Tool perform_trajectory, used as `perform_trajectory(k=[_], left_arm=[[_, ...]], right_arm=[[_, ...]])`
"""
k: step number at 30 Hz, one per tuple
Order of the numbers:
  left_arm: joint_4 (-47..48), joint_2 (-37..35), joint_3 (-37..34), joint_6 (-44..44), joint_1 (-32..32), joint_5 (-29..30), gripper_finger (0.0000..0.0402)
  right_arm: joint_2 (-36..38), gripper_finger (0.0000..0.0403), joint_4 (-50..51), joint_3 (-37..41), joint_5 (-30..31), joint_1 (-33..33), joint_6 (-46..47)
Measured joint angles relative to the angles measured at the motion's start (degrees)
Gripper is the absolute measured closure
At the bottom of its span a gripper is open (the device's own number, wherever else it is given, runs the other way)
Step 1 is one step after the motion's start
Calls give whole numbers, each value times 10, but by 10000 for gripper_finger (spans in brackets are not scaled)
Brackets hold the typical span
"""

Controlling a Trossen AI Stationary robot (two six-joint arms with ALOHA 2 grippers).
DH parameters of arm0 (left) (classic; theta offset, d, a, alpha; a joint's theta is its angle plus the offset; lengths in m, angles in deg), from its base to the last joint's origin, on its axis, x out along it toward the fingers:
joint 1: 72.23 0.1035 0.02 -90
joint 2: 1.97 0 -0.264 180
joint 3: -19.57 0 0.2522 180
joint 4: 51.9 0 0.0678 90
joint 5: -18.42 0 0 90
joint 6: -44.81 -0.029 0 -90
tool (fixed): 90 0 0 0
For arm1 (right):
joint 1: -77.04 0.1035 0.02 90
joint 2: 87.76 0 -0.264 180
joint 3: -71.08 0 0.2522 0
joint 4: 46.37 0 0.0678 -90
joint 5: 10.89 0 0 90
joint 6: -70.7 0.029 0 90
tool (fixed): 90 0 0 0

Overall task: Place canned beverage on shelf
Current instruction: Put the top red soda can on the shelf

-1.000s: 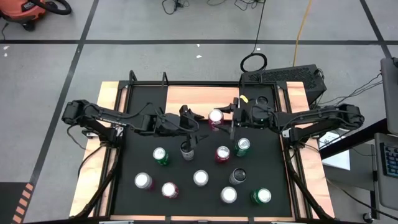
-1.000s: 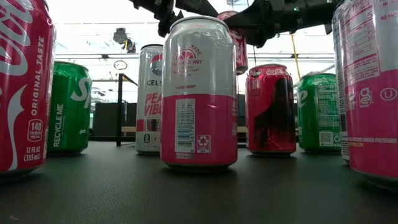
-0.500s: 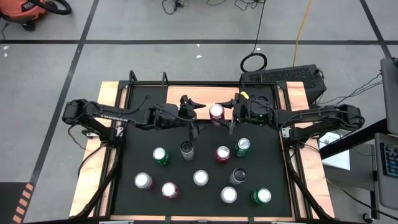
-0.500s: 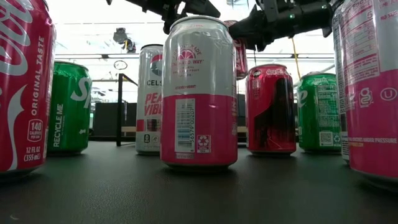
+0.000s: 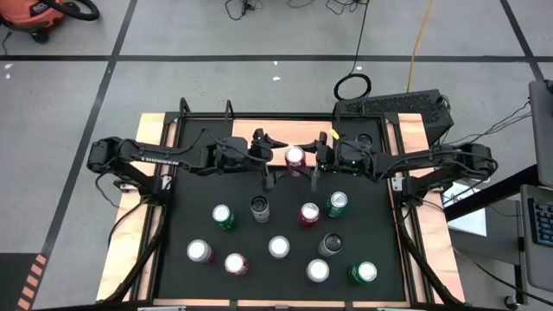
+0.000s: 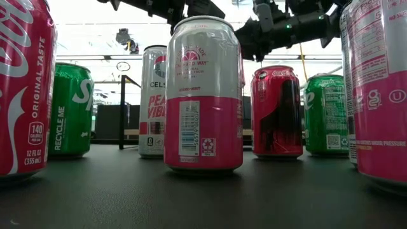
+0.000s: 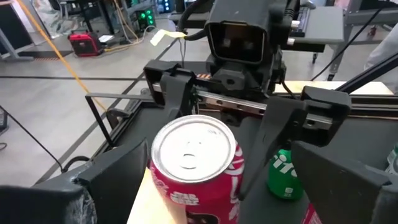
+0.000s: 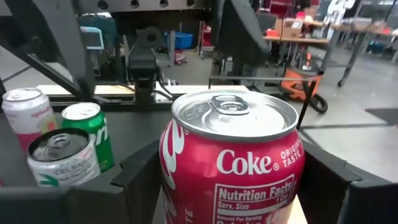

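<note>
A red Coke can (image 5: 295,156) is up over the light-brown wooden shelf (image 5: 259,131) at the far edge of the black mat. My right gripper (image 5: 307,158) comes from the table's right and is shut on it. My left gripper (image 5: 275,160) comes from the left and is open. Its fingers (image 7: 118,180) stand on either side of the can (image 7: 196,162) without touching it. In the low view a pink can (image 6: 203,95) hides nearly all of the held can. My right gripper pinches the Coke can's side wall (image 8: 171,168) between its two fingers (image 8: 329,180), below the top rim. The fingers come level from the table's right. The can is upright with its top up. Whether its base touches the shelf cannot be seen.
Several cans stand on the black mat nearer the front, among them a silver one (image 5: 259,207), a green one (image 5: 337,204) and a red one (image 5: 309,212). Black brackets (image 5: 183,108) stand at the shelf's far side. Wooden strips (image 5: 151,130) edge the mat.
My right gripper has carried the Coke can a little toward the table's left and far edge, closer to my left gripper. My left gripper has moved toward the far edge and the can, its fingers staying open.
</note>
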Motion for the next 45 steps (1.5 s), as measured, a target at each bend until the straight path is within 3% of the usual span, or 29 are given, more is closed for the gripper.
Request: perform_trajectory(k=[5, 14, 28, 37, 45], left_arm=[[14, 0, 0, 19, 5, 0, 11], [31, 0, -1, 50, 9, 31, 11], [31, -10, -28, 29, 8, 34, 11], [23, -32, -26, 4, 9, 35, 11], [46, -33, -27, 17, 9, 35, 11]], right_arm=[[5, 135, 7, 0, -6, -24, -34], [-1, 135, -12, 0, -177, -140, -27], [-121, 135, -164, -17, -211, -227, 40], [-179, 135, -71, -126, -209, -238, 15], [-188, 135, -40, -135, -191, -255, -6]])
